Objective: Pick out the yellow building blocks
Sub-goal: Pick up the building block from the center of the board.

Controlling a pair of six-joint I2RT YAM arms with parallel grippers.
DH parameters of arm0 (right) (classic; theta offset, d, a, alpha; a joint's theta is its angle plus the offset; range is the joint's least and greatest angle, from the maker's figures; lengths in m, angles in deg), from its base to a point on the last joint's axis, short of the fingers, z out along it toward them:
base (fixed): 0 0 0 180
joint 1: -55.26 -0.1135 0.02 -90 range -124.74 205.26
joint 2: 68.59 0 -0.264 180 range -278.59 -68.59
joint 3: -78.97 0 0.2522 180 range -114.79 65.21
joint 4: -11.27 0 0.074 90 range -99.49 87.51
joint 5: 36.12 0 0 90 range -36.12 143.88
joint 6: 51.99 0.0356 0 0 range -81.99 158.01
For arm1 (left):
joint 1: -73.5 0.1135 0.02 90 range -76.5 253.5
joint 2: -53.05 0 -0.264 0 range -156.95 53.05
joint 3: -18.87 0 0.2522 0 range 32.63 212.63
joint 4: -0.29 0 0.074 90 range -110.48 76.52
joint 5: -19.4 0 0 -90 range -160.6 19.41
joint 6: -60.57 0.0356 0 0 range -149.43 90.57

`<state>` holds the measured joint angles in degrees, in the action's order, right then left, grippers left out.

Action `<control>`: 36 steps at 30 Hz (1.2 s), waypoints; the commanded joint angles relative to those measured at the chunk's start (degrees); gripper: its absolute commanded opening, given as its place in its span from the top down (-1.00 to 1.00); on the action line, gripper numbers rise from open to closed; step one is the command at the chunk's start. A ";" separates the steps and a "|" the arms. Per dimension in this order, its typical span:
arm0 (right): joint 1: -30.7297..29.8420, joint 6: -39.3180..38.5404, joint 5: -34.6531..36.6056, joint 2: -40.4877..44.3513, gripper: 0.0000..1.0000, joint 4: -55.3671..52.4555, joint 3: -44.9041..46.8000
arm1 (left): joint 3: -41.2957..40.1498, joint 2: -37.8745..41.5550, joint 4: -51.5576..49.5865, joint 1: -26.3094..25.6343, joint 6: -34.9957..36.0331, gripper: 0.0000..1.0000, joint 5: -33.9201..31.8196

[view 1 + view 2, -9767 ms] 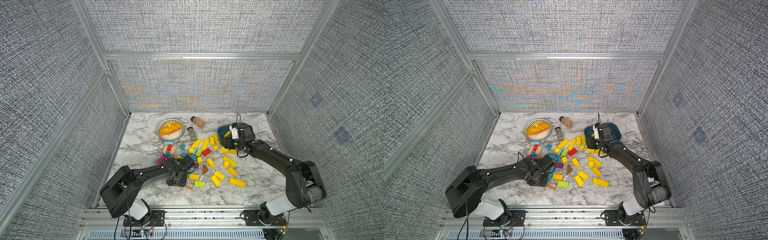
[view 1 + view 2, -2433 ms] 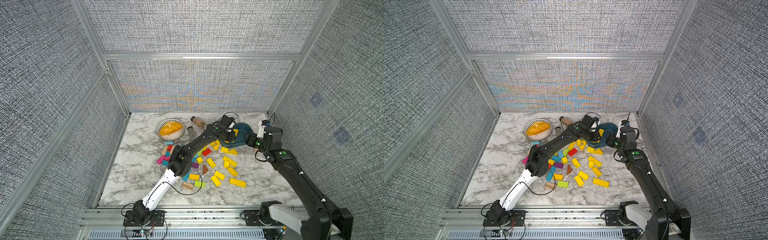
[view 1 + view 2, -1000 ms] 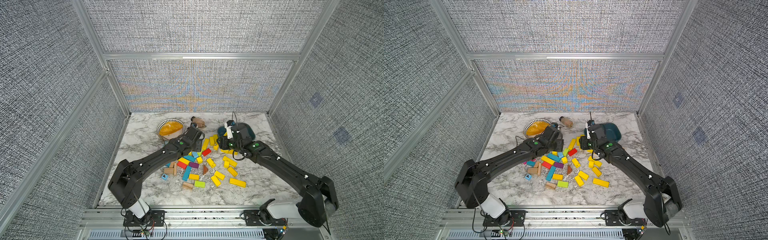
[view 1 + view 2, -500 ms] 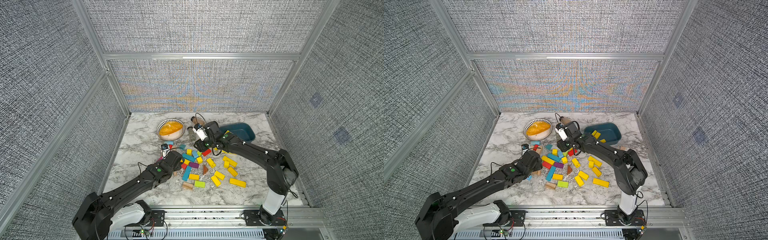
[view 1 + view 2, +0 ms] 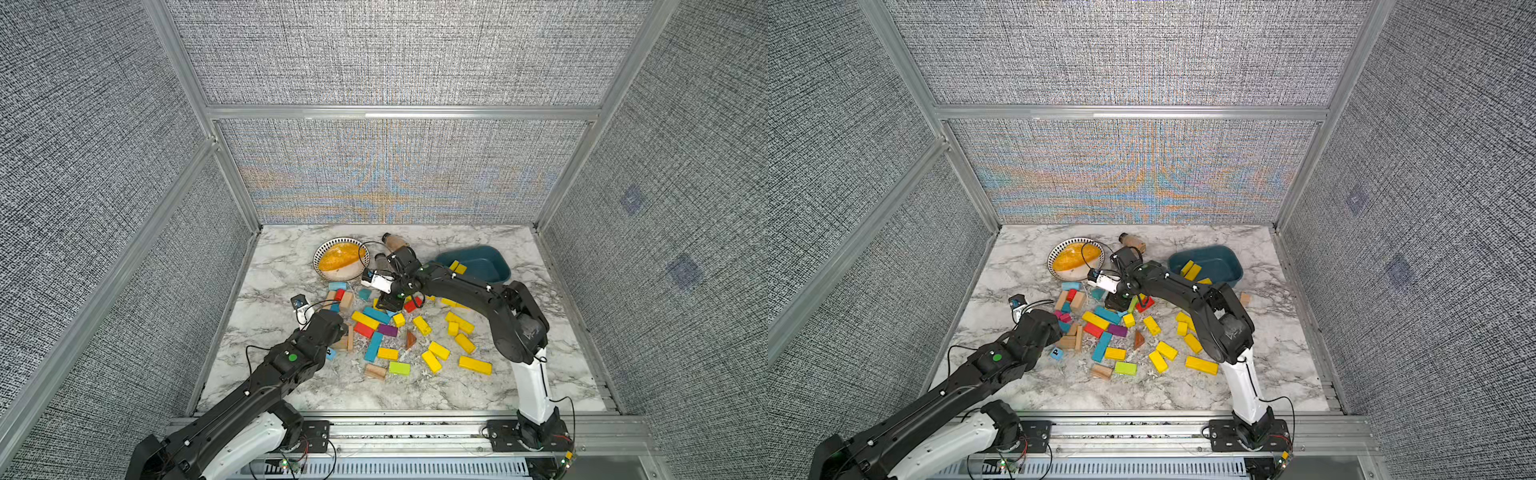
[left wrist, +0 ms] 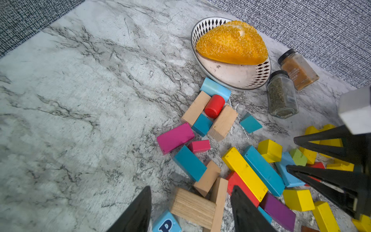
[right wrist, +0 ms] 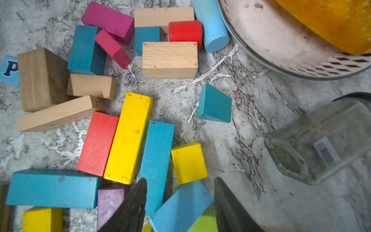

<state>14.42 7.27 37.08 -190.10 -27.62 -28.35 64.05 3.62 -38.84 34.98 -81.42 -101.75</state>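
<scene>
Several yellow building blocks lie scattered across the marble table, among them a long bar (image 5: pixel 365 320), a cube (image 5: pixel 399 320) and a bar near the front right (image 5: pixel 475 365). Three more lie in the teal bin (image 5: pixel 490 259). My right gripper (image 7: pixel 180 179) hangs open low over the pile near the bowl, above a light blue block (image 7: pixel 180 204), with a yellow cube (image 7: pixel 188 162) just ahead of its fingertips. My left gripper (image 6: pixel 190 189) stands open at the pile's left edge, over tan wooden blocks (image 6: pixel 192 207), and holds nothing.
A patterned bowl (image 5: pixel 328 272) with a bread roll sits at the back, with two spice jars (image 5: pixel 395 241) beside it. Blue, red, purple, magenta, tan and lime-green (image 5: pixel 399 368) blocks mix with the yellow ones. Grey walls enclose the table.
Over the last second my right gripper swung from beside the bin leftward to the pile near the bowl. My left arm drew back from the back of the pile to its front left.
</scene>
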 commanded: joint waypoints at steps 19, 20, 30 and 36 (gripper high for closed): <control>-0.27 -4.15 0.98 -8.80 0.18 -2.78 -7.08 | -0.70 0.11 0.99 0.73 1.98 -0.25 1.54; -0.22 -4.15 0.85 -8.98 0.25 -2.82 -7.21 | -0.58 0.33 0.77 0.73 1.98 -0.25 1.45; -0.21 -2.68 -0.28 -6.30 0.65 -1.72 -8.52 | 1.57 -0.15 -1.00 0.73 2.82 -0.23 1.19; 1.21 5.29 3.08 6.87 0.73 9.06 -0.25 | 3.61 -4.48 0.92 0.73 2.84 -0.23 3.01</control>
<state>14.68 6.96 37.45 -188.16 -25.76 -32.26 66.87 0.41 -38.84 35.68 -79.16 -99.94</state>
